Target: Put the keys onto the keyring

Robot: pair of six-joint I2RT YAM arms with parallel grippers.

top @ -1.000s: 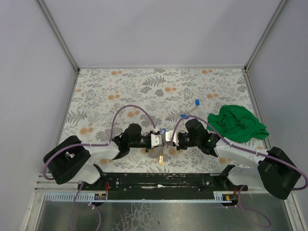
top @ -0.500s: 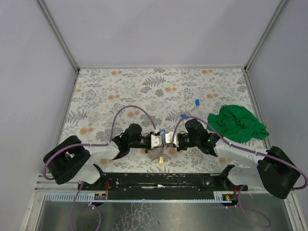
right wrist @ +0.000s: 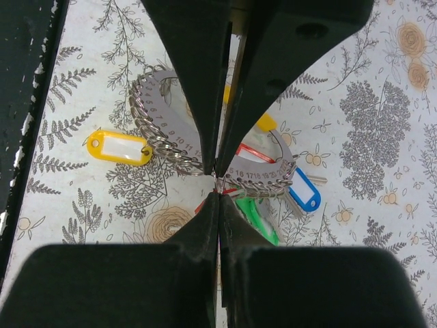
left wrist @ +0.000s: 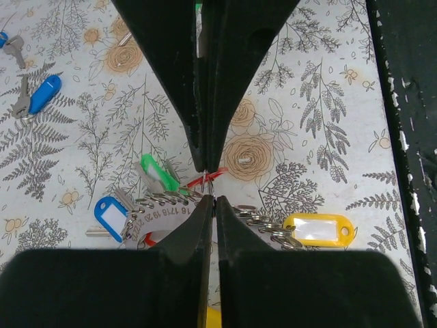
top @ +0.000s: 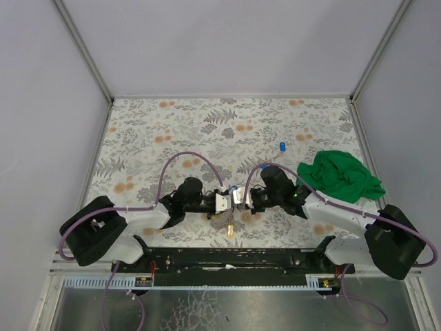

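With left gripper (left wrist: 209, 183) and right gripper (right wrist: 218, 183) both pinched fully shut, holds the keyring (right wrist: 160, 109) from opposite sides by the near edge of the table (top: 172, 124). Shows a yellow tag (right wrist: 119, 147) on the ring. Leaves a blue-tagged key (top: 282, 145) farther back, near a crumpled green cloth (top: 341, 176). Covers the tabletop in grey ferns and orange blooms; boxes it in with plain pale walls (top: 227, 41).

- The right arm (top: 303, 200) has swung a little to the left, and the right gripper (top: 238, 198) came closer to the left gripper (top: 226, 201).
- The keyring (top: 224, 219) under them, with its tags, stayed in about the same place.
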